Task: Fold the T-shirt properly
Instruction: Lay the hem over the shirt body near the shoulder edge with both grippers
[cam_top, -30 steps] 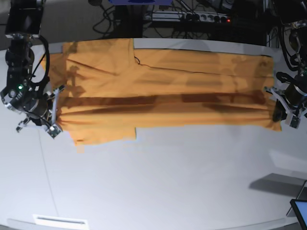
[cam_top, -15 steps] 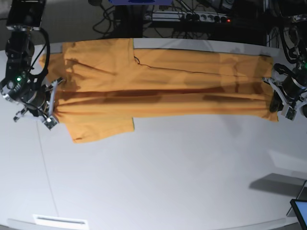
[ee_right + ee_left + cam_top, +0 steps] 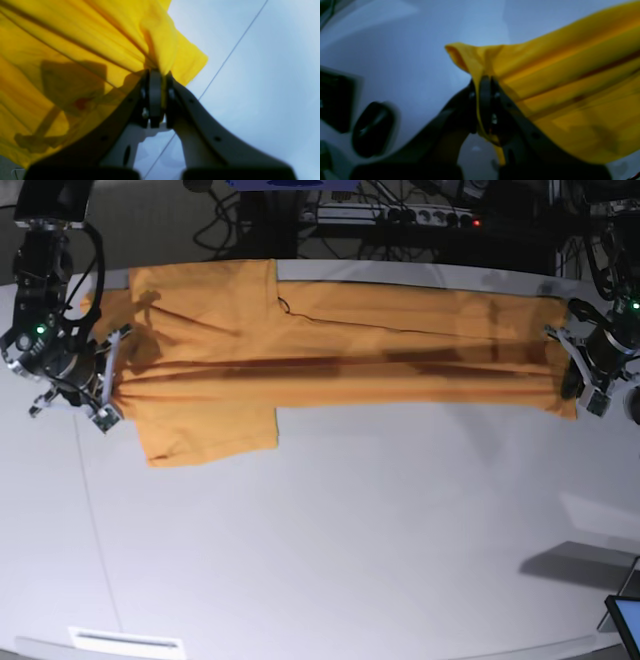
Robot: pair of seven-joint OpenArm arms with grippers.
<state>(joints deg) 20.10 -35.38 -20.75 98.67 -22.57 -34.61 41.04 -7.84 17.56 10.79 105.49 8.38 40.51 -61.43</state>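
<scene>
Holding the T-shirt (image 3: 330, 345) stretched across the upper half of the base frame, on the white table (image 3: 330, 550).

Your left gripper (image 3: 485, 100) is clamped on the hem end at the frame's right, your right gripper (image 3: 156, 96) on the sleeve end at the left. Expect light, limp, thin cloth that sags and creases; grip bunched edges or corners, never the flat middle.

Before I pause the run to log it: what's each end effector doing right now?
Left end effector: closed, pinching the T-shirt at one end.
Right end effector: closed, pinching the T-shirt at the opposite end.
</scene>
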